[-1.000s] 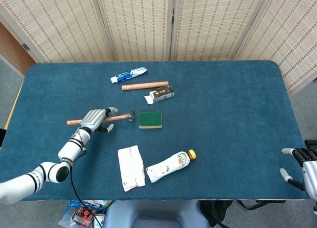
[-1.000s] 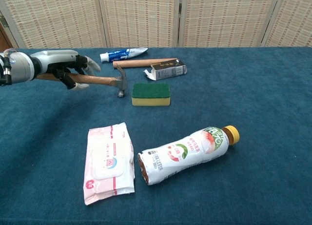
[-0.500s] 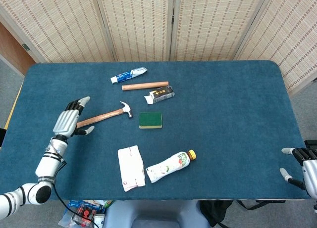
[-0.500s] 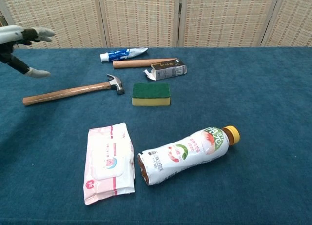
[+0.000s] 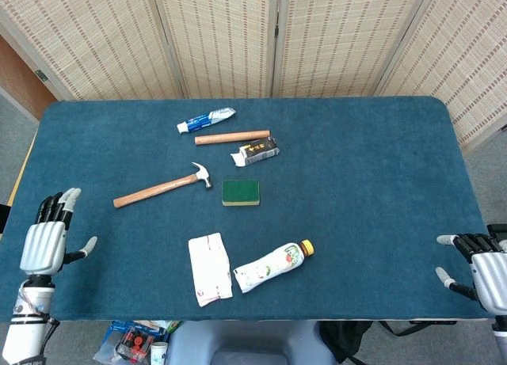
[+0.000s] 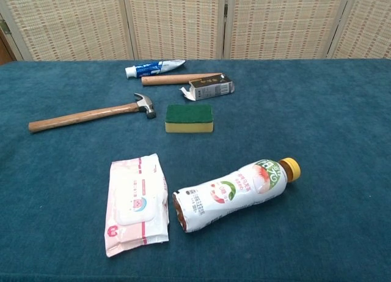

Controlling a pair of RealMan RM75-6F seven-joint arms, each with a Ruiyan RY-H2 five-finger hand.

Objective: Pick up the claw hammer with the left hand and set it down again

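Claw hammer with wooden handle and steel head (image 5: 162, 187): lies flat on the dark blue cloth-covered table (image 5: 364, 167), left of centre in the head view, handle running toward the lower left, head toward the upper right. Nothing touches it.

Left hand (image 5: 47, 238): lower left corner of the head view, at the table's near edge, well apart from the hammer. Fingers extended and spread, thumb out to the side, holding nothing. Not visible in the chest view.

Right hand (image 5: 479, 266): lower right corner of the head view, at the table's edge. Fingers apart, empty.

Green sponge with yellow underside (image 6: 189, 118): just right of the hammer head, not touching it.

Blue-and-white toothpaste tube (image 6: 154, 68): upper centre-left of the chest view.

Plain wooden rod (image 6: 177, 79): just below the tube.

Small black carton with an open flap (image 6: 209, 88): right of the rod's end.

Pink pack of wet wipes (image 6: 137, 202): lower left of centre.

Plastic drink bottle with orange cap (image 6: 232, 193): on its side, just right of the wipes.
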